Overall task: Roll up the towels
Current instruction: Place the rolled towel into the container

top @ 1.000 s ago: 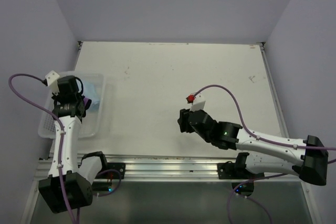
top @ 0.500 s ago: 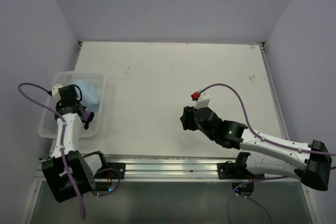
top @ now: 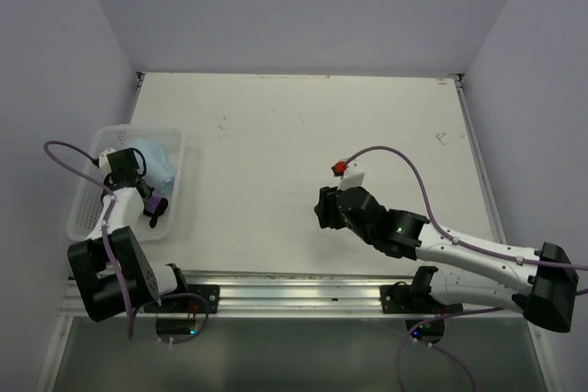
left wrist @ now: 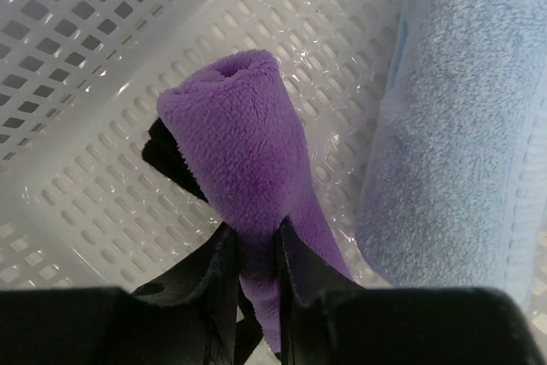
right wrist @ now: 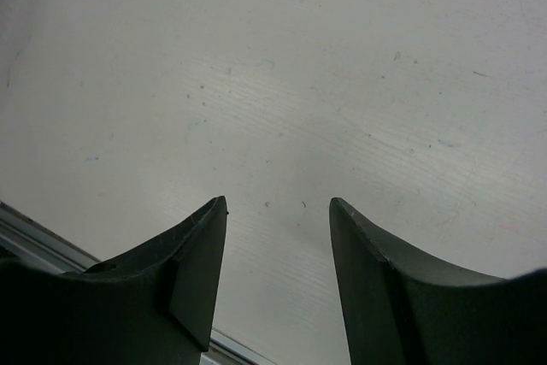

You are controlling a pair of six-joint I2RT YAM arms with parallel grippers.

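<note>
The left gripper (left wrist: 255, 245) is pinching the purple rolled towel (left wrist: 248, 134) near its lower end, jaws clenched on the pile, inside the white mesh basket (left wrist: 102, 57). Just beside it, the light blue rolled towel (left wrist: 461, 126) is lying along the basket floor. Both are looking rolled, so the step in hand is probably stowing the second roll; whether it is resting on the mesh yet is hard to tell. The next move is calling for a gentle release and a straight lift, without tugging the roll loose. Farther right, the right gripper (right wrist: 278, 211) is hovering over the bare table (right wrist: 342, 57), jaws released and holding nothing. Counting: two towels, one basket, two grippers.
</note>
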